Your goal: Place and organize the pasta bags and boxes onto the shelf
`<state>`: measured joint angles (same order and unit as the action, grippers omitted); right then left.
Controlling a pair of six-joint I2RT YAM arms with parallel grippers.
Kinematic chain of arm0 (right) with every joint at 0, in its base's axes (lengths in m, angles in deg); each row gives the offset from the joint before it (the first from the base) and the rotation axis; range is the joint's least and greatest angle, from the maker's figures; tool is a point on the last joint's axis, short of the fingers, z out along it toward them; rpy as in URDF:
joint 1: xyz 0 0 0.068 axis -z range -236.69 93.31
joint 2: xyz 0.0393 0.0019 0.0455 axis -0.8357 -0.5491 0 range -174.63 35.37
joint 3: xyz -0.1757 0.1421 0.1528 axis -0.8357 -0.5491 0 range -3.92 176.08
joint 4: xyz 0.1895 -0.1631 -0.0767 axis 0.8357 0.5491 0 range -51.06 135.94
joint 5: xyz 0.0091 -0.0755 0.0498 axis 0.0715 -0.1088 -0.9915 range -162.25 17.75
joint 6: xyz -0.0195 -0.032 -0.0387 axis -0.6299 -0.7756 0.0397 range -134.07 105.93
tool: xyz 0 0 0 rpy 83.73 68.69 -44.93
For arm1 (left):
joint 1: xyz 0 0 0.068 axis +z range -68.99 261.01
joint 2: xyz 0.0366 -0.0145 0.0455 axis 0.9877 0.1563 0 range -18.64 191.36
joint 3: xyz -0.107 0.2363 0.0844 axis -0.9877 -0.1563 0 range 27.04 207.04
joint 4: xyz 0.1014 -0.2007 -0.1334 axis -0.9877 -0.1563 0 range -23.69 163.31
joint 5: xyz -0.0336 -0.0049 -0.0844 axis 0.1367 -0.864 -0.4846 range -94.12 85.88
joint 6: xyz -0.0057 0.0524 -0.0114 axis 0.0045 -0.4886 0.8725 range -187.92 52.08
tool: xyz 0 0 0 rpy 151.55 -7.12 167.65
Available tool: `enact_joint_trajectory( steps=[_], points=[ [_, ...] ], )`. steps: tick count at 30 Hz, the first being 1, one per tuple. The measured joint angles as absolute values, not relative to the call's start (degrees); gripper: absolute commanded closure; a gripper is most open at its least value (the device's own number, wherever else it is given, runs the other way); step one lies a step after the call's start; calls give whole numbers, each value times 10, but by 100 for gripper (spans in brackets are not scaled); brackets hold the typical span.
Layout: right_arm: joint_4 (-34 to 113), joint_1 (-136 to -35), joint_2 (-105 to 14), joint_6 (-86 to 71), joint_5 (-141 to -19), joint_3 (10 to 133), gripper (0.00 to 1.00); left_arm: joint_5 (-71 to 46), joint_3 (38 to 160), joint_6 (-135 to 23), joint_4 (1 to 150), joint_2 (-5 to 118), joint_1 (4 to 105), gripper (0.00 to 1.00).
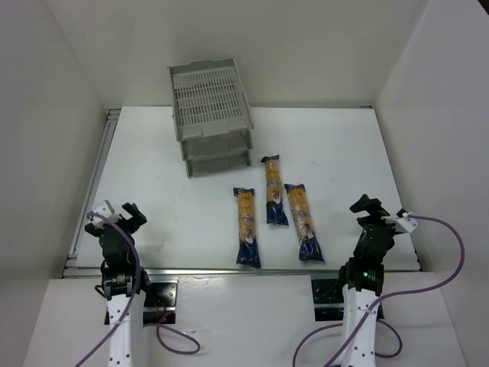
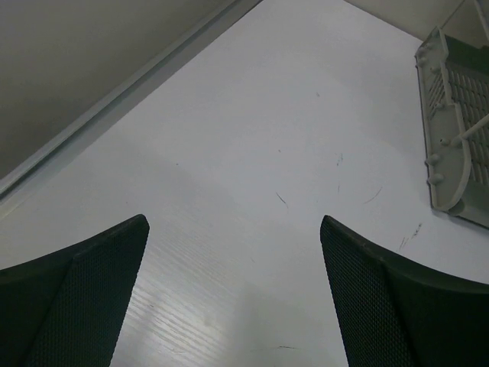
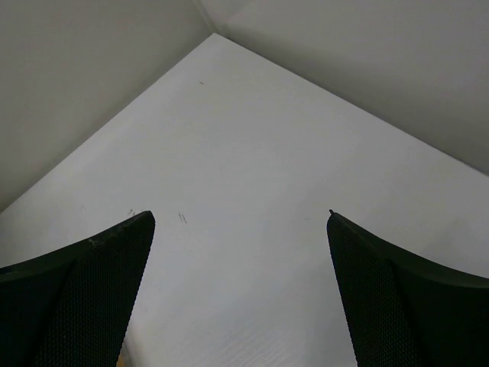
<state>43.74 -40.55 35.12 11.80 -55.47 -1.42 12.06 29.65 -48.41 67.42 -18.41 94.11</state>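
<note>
Outset: we find three pasta bags (image 1: 273, 191) toward the near edge, shelf (image 1: 210, 115) by the far edge, lower tiers seemingly unfilled; left gripper (image 2: 233, 222) and right gripper (image 3: 241, 215) gape, empty. Next, we judge: grasp one bag.

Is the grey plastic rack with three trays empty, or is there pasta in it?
Top tray empty: only bare slats show on the grey plastic three-tier rack. Lower trays are mostly hidden, cannot tell.
</note>
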Motion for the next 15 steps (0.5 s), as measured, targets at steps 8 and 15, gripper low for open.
enact_joint_trajectory(
  steps=[8,15],
  points=[
    [428,-406,351,102,-586,-5,2,58,312,-599,721,-184,941,0],
    [389,-406,351,-40,-686,3,2,-212,376,-1143,631,-184,943,0]
  ],
)
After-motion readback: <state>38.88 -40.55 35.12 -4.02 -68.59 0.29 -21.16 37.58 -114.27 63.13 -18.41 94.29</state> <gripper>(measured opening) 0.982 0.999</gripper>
